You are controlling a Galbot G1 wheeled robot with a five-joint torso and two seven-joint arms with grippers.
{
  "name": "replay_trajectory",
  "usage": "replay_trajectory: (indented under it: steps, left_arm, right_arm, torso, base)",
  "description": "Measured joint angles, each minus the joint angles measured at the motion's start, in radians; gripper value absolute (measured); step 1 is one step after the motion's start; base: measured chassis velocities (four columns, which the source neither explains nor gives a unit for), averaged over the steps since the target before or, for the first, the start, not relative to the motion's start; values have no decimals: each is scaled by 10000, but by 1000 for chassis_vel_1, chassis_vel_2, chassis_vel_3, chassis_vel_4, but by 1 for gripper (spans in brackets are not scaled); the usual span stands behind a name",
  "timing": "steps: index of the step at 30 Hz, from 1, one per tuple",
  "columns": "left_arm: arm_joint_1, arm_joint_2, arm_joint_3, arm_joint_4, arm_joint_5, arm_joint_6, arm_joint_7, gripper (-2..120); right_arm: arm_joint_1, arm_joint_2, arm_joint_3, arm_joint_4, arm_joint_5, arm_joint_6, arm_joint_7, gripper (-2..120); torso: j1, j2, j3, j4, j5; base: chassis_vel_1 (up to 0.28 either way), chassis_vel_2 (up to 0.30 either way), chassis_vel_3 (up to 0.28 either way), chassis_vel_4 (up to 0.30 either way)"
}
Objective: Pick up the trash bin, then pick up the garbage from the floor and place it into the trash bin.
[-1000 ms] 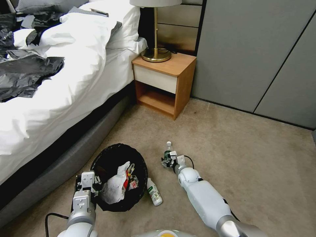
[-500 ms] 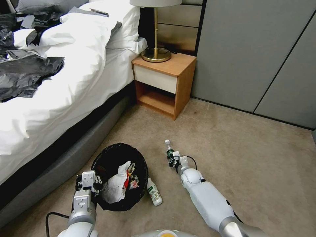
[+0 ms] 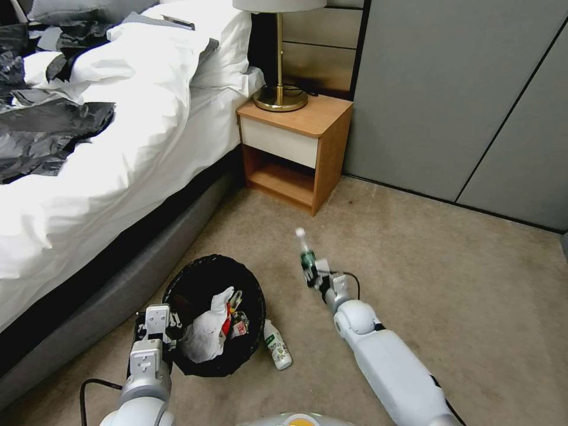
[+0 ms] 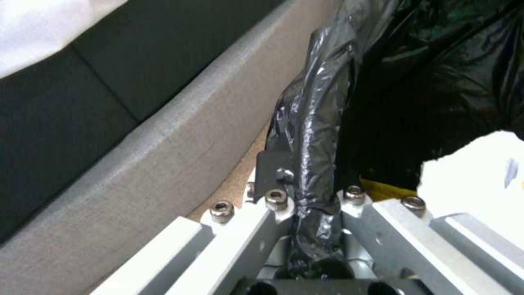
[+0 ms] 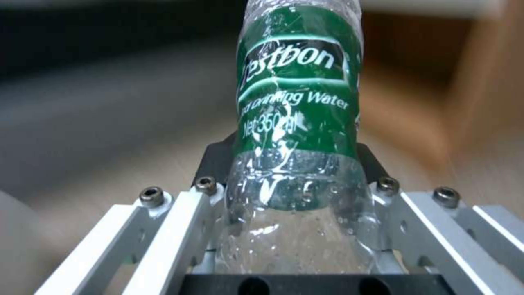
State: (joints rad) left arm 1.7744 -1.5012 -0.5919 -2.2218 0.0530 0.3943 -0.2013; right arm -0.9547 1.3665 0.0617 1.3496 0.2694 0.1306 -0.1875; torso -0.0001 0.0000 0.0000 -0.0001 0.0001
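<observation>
The trash bin (image 3: pixel 195 284), lined with a black bag, sits on the carpet beside the bed and holds white tissue (image 3: pixel 204 334) and wrappers. My left gripper (image 3: pixel 155 331) is shut on its left rim (image 4: pixel 314 135). My right gripper (image 3: pixel 315 273) is shut on a clear plastic bottle with a green label (image 3: pixel 305 251), held above the floor with its white cap pointing away from me; the label shows in the upper middle of the right wrist view (image 5: pixel 297 102). A second small white bottle (image 3: pixel 277 345) lies on the carpet just right of the bin.
The bed (image 3: pixel 89 177) with white sheets runs along the left, its grey base (image 4: pixel 136 155) close to the bin. A wooden nightstand (image 3: pixel 296 148) with a brass lamp (image 3: pixel 279 94) stands ahead. Grey wall panels close the right side. Open carpet (image 3: pixel 444 284) lies to the right.
My right gripper has lifted the green-label bottle off the carpet and carried it up. The left gripper and the bin have stayed in place.
</observation>
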Motion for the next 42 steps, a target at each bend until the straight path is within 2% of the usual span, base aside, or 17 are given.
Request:
replay_trajectory:
  steps: [3,5,7,9,11,13,14,18,22,33,34,36,38,39,40,41,42]
  left_arm:
    - [-11,3,56,13,-6,3,7,0]
    - [-10,5,56,11,-9,3,7,0]
    - [2,29,50,-21,-46,3,11,0]
    - [10,45,44,-32,-60,3,11,0]
    - [23,65,47,-58,-80,3,12,0]
    - [23,65,55,-62,-81,3,13,0]
    - [18,55,96,-73,-78,3,13,0]
    - [4,36,191,-80,-52,2,16,0]
    - [18,26,274,-92,2,-12,17,0]
    - [27,-23,382,-124,64,-29,21,0]
    - [27,-32,398,-125,78,-33,22,0]
    - [32,-40,412,-125,92,-39,22,0]
    - [41,-52,429,-124,114,-53,23,0]
    - [42,-54,432,-125,117,-56,22,0]
    - [45,-73,441,-114,139,-66,23,0]
    - [45,-73,441,-114,139,-66,23,0]
    - [44,-78,443,-107,145,-70,24,0]
  right_arm:
    - [-463,-440,-245,2093,-276,958,-1347,28]
    - [-521,-495,-295,2338,-293,999,-1478,28]
    - [-829,-848,-627,3698,-531,1139,-2166,28]
    - [-910,-986,-772,4066,-657,1156,-2342,28]
    - [-1064,-1548,-1293,4915,-901,1159,-2568,28]
    - [-1083,-1707,-1415,5031,-918,1154,-2576,28]
    - [-1128,-2202,-1779,5298,-934,1104,-2575,28]
    - [-1128,-2755,-2293,5312,-989,1023,-2533,28]
    - [-1030,-2840,-2546,4905,-1037,962,-2509,28]
    - [-803,-2385,-2785,4037,-1062,591,-2328,28]
    - [-764,-2275,-2810,3963,-1064,538,-2280,35]
    - [-732,-2197,-2823,3907,-1065,518,-2261,38]
    - [-674,-2086,-2849,3815,-1069,490,-2240,48]
    - [-666,-2072,-2853,3805,-1069,483,-2236,48]
    - [-637,-1990,-2881,3768,-1068,442,-2218,57]
    - [-637,-1990,-2881,3768,-1068,442,-2218,57]
    - [-630,-1962,-2892,3766,-1065,427,-2212,61]
  torso:
    - [0,0,1,2,0]
    - [0,0,0,1,1]
    - [1,1,0,1,0]
    - [1,0,0,1,0]
    - [1,0,-1,1,0]
    - [1,0,0,1,2]
    - [0,0,-1,0,-2]
    - [0,1,0,-1,-2]
    - [1,1,0,1,-1]
    - [1,1,0,1,0]
    - [0,0,0,1,-1]
    - [0,0,0,1,-1]
    - [0,0,0,1,-2]
    - [1,0,0,1,-1]
    - [1,1,0,1,-1]
    - [1,1,0,1,-1]
    - [1,0,0,1,-2]
  base:
    - [0,0,0,0]
    - [0,0,0,0]
    - [0,0,0,0]
    - [0,0,0,0]
    - [0,0,0,0]
    - [0,0,0,0]
    - [0,0,0,0]
    - [0,0,0,0]
    - [0,0,0,0]
    - [0,0,0,0]
    - [0,0,0,0]
    - [0,0,0,0]
    - [0,0,0,0]
    - [0,0,0,0]
    - [0,0,0,0]
    - [0,0,0,0]
    - [0,0,0,0]
